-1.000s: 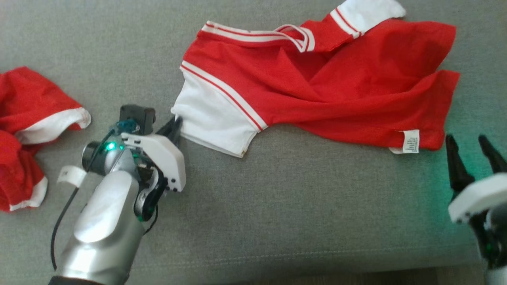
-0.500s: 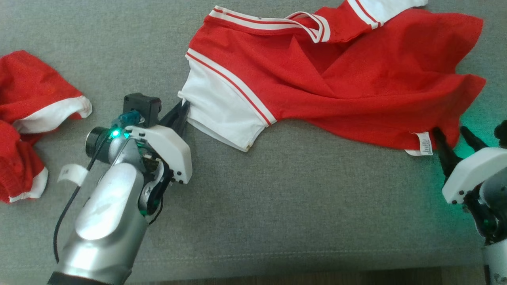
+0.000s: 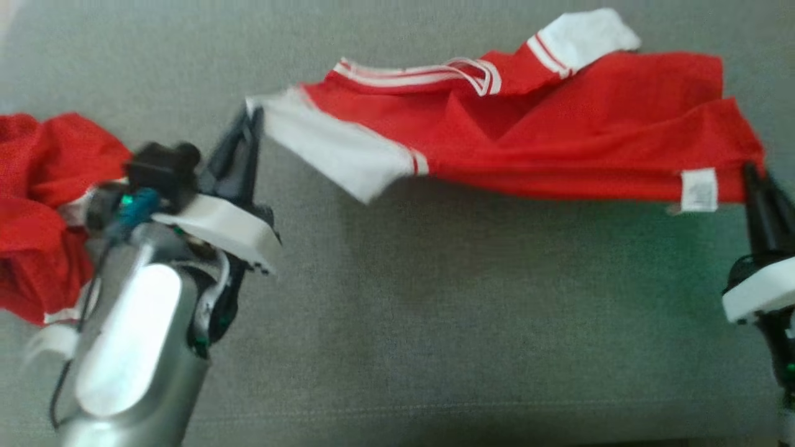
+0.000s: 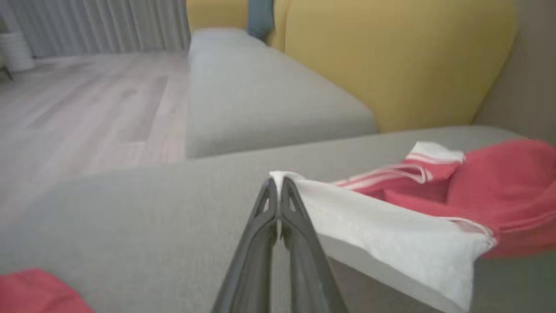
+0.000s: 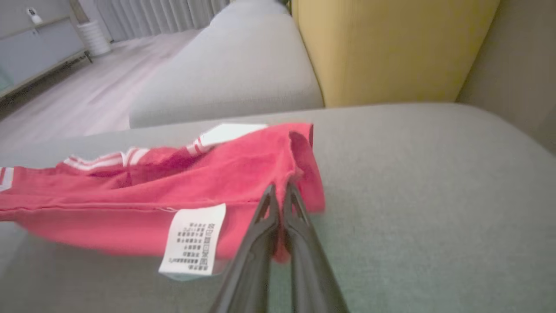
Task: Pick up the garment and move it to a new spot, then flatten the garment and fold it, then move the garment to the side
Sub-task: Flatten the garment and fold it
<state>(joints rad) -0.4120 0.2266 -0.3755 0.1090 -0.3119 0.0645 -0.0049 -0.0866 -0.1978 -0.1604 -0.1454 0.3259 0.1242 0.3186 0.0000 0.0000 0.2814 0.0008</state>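
The garment (image 3: 559,130) is a red shirt with white, red-striped sleeves, stretched across the grey sofa seat (image 3: 435,323) and lifted along its near edge. My left gripper (image 3: 253,118) is shut on the corner of the white sleeve (image 4: 382,230), its tips (image 4: 278,184) pinching the hem. My right gripper (image 3: 754,174) is shut on the red hem corner (image 5: 304,182) beside the white care label (image 5: 193,243). The far sleeve (image 3: 584,34) lies on the cushion.
A second red-and-white garment (image 3: 43,205) is bunched at the left edge of the seat, partly behind my left arm. A yellow back cushion (image 4: 391,56) stands behind the seat, and wooden floor (image 4: 87,100) lies beyond the sofa.
My right gripper has shut on the shirt's hem corner. Both grippers have raised the near edge of the shirt off the seat, pulling it taut between them. The head camera has also shifted.
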